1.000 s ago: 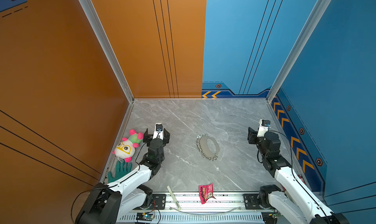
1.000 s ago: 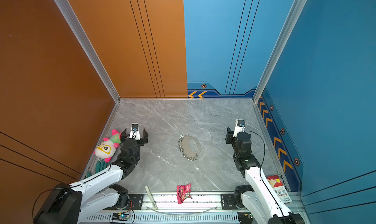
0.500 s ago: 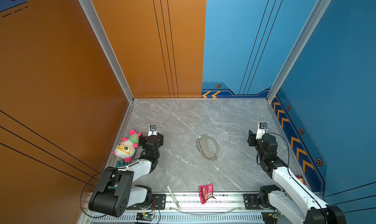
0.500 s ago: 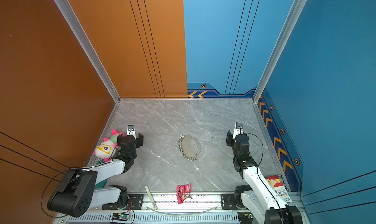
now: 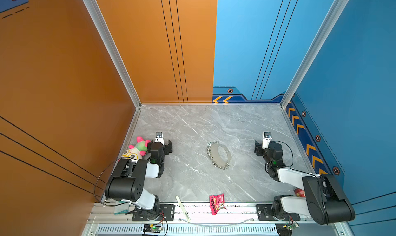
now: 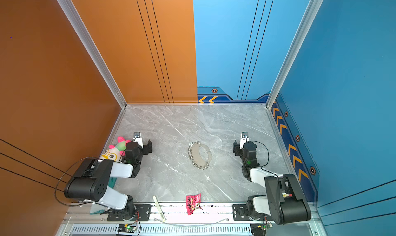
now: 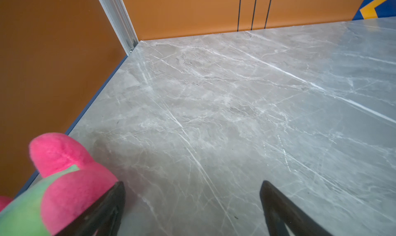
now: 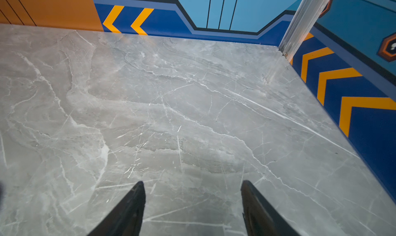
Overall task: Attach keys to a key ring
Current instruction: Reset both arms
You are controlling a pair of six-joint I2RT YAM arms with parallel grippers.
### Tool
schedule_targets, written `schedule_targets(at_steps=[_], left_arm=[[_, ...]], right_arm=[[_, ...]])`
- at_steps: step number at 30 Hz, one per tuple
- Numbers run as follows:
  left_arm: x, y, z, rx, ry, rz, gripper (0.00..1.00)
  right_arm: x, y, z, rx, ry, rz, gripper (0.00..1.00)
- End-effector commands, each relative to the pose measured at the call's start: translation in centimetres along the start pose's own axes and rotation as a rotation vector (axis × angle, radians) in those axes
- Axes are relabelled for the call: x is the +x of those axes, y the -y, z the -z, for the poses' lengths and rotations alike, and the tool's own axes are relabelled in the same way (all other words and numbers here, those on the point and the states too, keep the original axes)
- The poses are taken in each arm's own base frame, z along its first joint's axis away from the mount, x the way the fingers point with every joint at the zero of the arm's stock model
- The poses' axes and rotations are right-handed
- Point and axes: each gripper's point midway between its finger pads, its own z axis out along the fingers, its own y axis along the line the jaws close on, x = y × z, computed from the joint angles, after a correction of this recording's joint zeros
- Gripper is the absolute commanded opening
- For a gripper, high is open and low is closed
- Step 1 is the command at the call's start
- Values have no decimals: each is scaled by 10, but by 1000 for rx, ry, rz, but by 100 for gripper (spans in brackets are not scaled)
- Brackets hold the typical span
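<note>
The key ring, a beige-grey band loop edged with a silver chain, lies flat on the middle of the marble table. The keys are out of view. My left gripper hovers low at the left side, open, with only bare table between its fingers. My right gripper is at the right side, also open and holding nothing. Both grippers point toward the back wall, well apart from the key ring, which neither wrist view shows.
A pink and green plush toy lies against the left wall, touching my left gripper's outer finger. A red snack packet and a white strip lie at the front edge. Walls enclose three sides.
Both arms have folded back, elbows rising over the front rail. The left gripper has shifted toward the plush toy. The right gripper's jaws have spread wider. The key ring has stayed put.
</note>
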Motion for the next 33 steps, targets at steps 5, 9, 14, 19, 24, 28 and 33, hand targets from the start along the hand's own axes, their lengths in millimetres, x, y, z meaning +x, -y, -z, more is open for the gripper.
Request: schedule_targets(at_steps=[5, 9, 14, 19, 24, 28, 33], left_arm=[[-24, -4, -9, -11, 46, 65, 98], [-24, -3, -9, -12, 47, 60, 98], [-24, -2, -9, -12, 47, 56, 98], [-24, -3, -9, -16, 47, 56, 98], [-24, -2, -9, -14, 48, 55, 98], [-24, -2, -9, -15, 46, 54, 98], [-24, -2, -9, -15, 48, 56, 98]], right_arm=[[-15, 15, -28, -46, 107, -114, 76], [-13, 27, -33, 23, 72, -140, 100], [-11, 42, -30, 167, 60, -138, 100], [-11, 40, -30, 176, 56, -120, 100], [-11, 40, -30, 176, 55, -118, 100], [-11, 40, -30, 176, 55, -118, 100], [-11, 40, -31, 168, 54, -122, 100]])
